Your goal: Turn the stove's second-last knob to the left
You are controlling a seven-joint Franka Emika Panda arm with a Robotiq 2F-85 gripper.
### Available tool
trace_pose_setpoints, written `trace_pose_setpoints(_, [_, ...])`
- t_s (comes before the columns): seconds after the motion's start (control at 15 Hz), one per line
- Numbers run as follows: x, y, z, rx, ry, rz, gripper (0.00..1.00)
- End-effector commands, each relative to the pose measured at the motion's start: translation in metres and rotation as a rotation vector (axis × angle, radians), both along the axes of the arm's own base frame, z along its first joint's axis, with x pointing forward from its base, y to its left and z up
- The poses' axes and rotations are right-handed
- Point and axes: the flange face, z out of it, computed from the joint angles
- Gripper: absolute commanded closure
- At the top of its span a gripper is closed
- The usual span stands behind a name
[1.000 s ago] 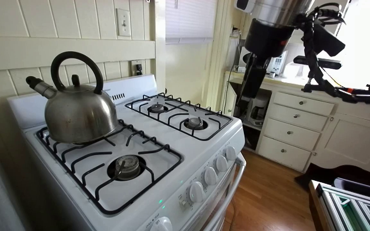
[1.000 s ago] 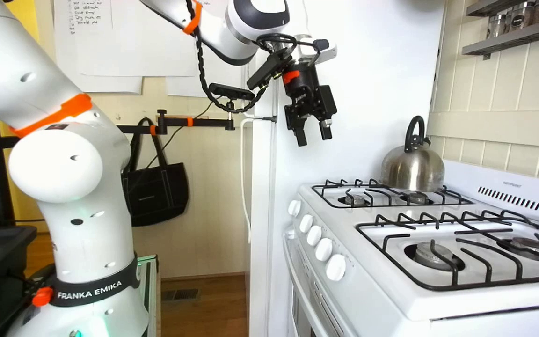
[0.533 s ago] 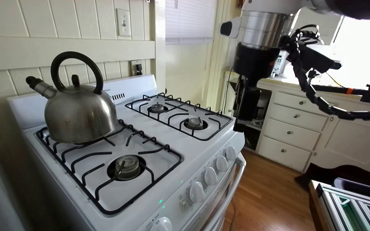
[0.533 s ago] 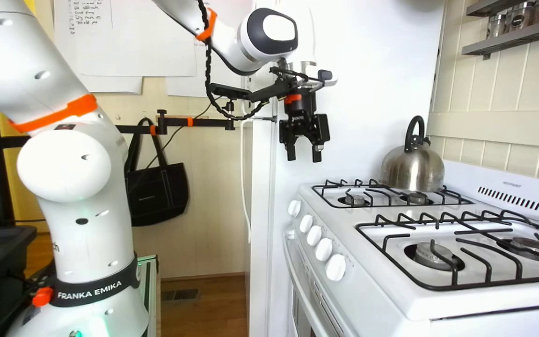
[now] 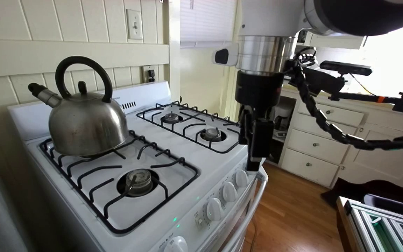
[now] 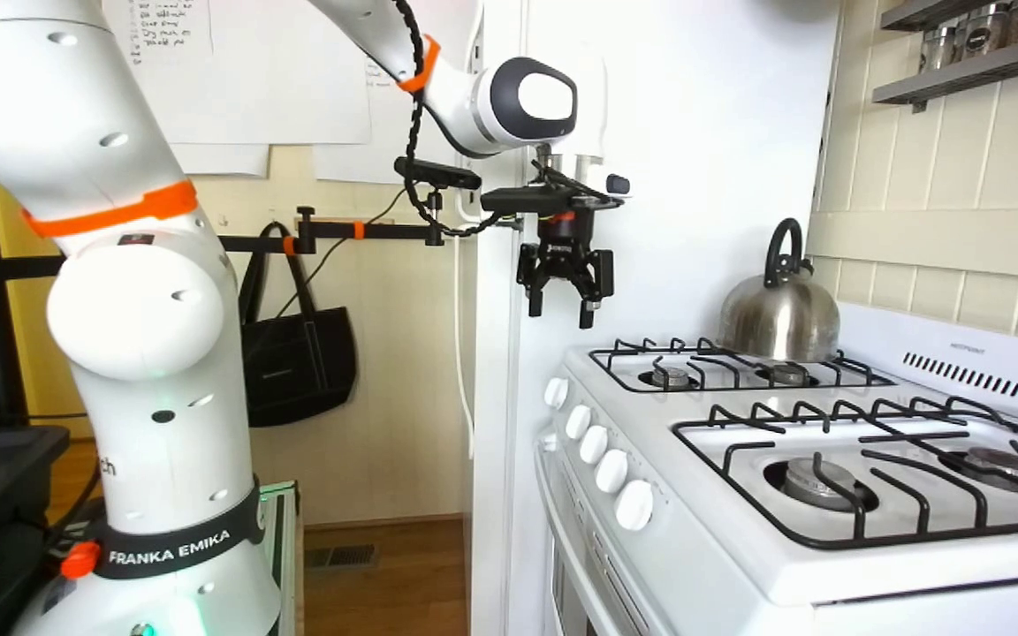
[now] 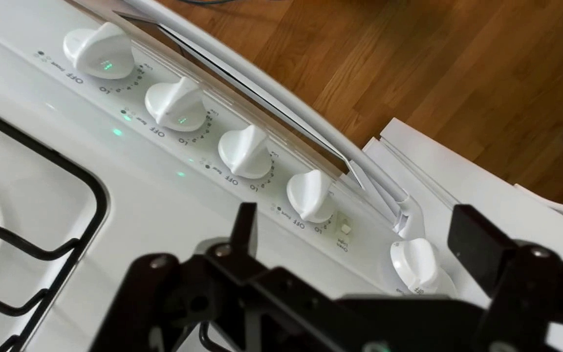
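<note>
While the tool (image 6: 560, 314) hangs spread, it clears the stove's edge (image 6: 655, 435).

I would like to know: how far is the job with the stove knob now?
Done: the claw is open and has come lower. In hand: seemingly the approach; a gap separates its fingers from the knobs in an exterior view. Left: the grip and left turn, as no knob is held; which one is second-last, I cannot tell.
</note>
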Motion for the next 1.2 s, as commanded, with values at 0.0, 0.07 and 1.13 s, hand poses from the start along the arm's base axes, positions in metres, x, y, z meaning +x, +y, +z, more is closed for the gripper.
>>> trace_pose_setpoints(0.0, [0.000,0.000,0.000,0.000,0.001,0.000,0.00])
trace_pose_setpoints(0.07, [0.000,-0.001,0.000,0.000,0.000,-0.002,0.00])
trace_pose_setpoints(1.13, [-0.008,0.048,-0.051,0.148,0.006,-0.098,0.00])
